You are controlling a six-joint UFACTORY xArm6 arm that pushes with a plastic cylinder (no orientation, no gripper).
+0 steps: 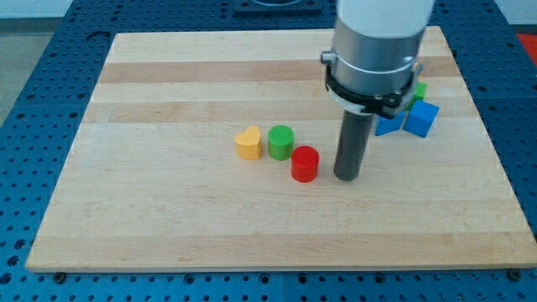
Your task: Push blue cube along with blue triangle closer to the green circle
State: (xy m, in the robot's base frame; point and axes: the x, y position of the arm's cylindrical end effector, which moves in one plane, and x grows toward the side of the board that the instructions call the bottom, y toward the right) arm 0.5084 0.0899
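The green circle (281, 142), a short green cylinder, stands near the board's middle. The blue cube (421, 118) lies at the view's right. The blue triangle (388, 125) lies just left of it, touching it and partly hidden behind my rod. My tip (346, 177) rests on the board below and left of the two blue blocks, a short way right of the red cylinder (305, 164). It touches no block.
A yellow heart-shaped block (247, 143) sits right beside the green circle on its left. A green block (419, 89) peeks out behind the arm, just above the blue cube. The wooden board (168, 210) lies on a blue perforated table.
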